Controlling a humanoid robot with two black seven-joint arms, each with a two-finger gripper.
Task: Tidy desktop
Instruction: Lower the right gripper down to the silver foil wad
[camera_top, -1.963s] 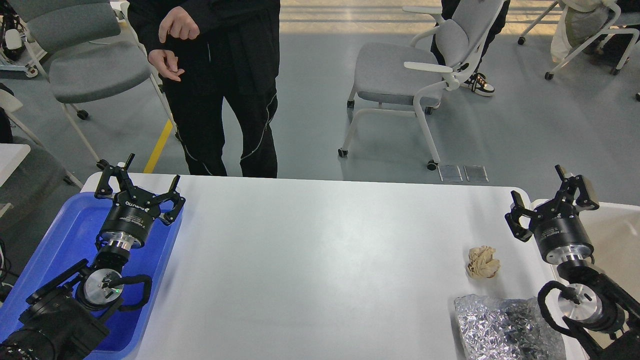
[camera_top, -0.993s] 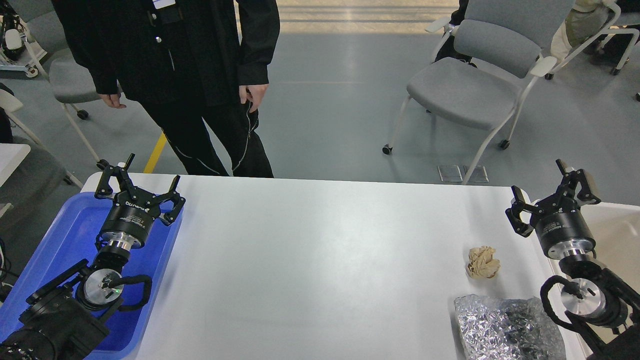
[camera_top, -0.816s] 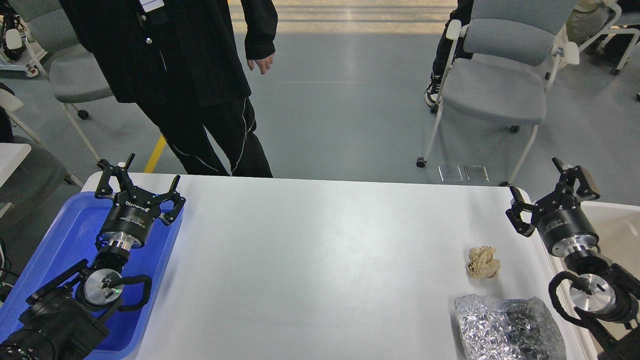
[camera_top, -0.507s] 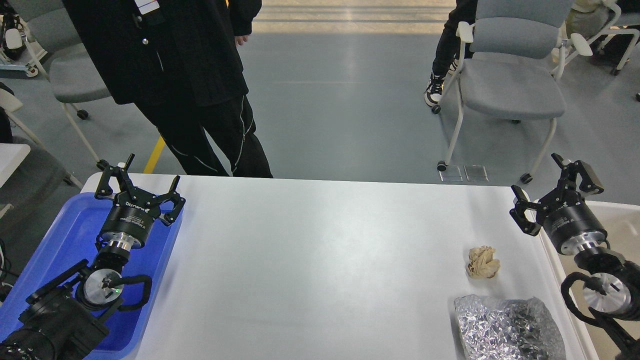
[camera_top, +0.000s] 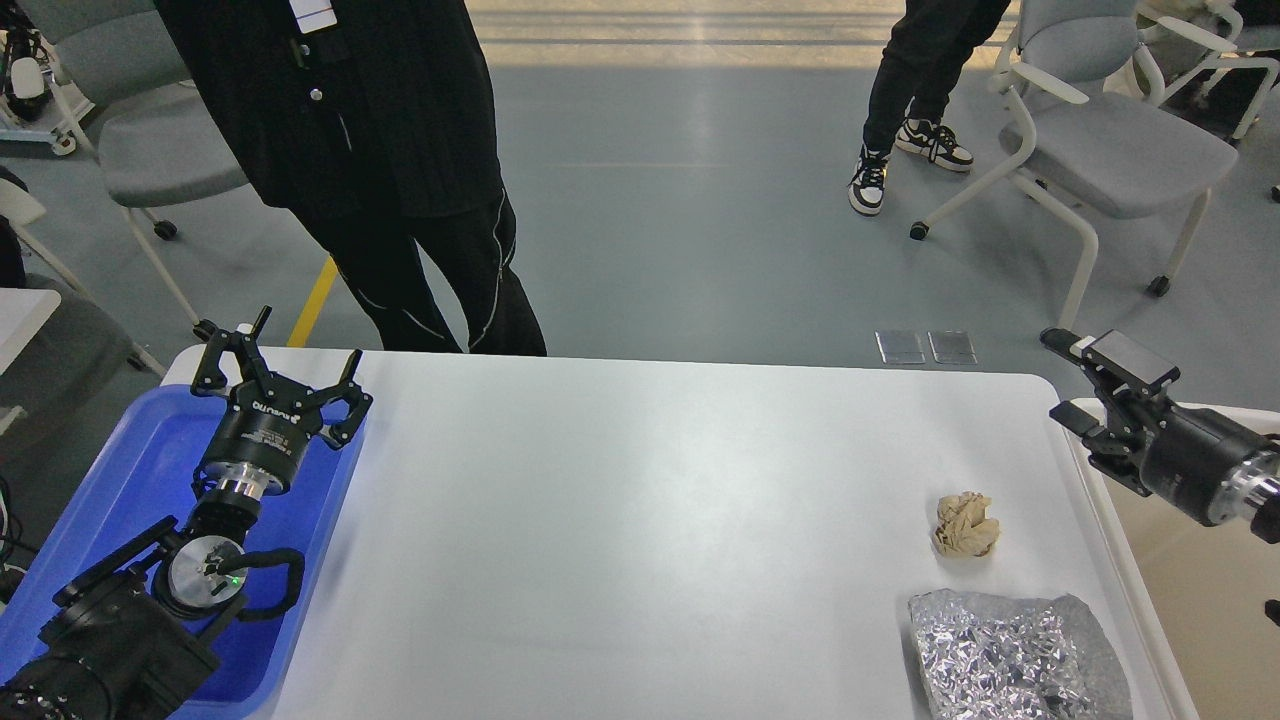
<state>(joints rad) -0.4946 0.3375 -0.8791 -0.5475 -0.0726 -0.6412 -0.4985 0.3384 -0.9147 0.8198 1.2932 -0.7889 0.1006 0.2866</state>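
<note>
The white desktop (camera_top: 640, 520) fills the middle of the head view. A crumpled brown paper ball (camera_top: 966, 524) lies on it near the right side. A crumpled sheet of silver foil (camera_top: 1015, 655) lies at the front right corner. My left gripper (camera_top: 283, 365) is open and empty, held above the far end of the blue tray (camera_top: 120, 470). My right gripper (camera_top: 1058, 380) is open and empty, turned sideways at the desktop's right edge over the beige bin (camera_top: 1190, 560), to the right of and behind the paper ball.
A person in black (camera_top: 390, 170) stands close behind the desktop's far left edge. Another person's legs (camera_top: 915, 90) and a grey wheeled chair (camera_top: 1110, 150) are on the floor further back. More chairs stand at the far left.
</note>
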